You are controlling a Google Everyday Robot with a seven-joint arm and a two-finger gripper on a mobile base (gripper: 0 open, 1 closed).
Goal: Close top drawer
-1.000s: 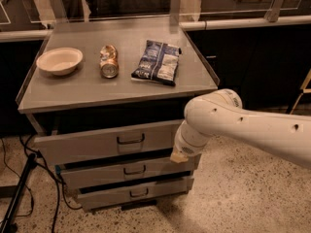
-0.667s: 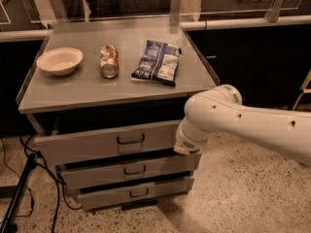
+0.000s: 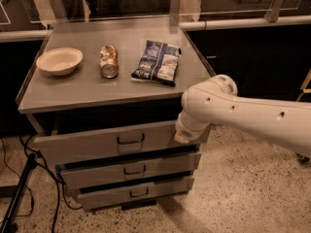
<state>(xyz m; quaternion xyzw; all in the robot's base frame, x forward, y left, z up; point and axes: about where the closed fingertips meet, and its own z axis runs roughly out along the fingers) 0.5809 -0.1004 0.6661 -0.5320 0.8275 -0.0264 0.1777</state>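
Note:
The top drawer [image 3: 92,142] is a wide grey drawer under the cabinet's top, with a dark wire handle [image 3: 130,140] at its centre. It stands partly pulled out, with a dark gap above its front panel. My white arm comes in from the right. The gripper [image 3: 186,132] rests against the right end of the drawer's front panel. Its end is visible just below the wrist.
On the cabinet top [image 3: 87,89] lie a cream bowl [image 3: 59,60], a crushed can [image 3: 109,61] and a dark chip bag [image 3: 157,62]. Two slimmer drawers [image 3: 129,170] sit below, slightly out. Cables and a black stand leg [image 3: 19,193] lie at the left on the speckled floor.
The arm has moved forward to the right end of the top drawer's front. The drawer looks unchanged.

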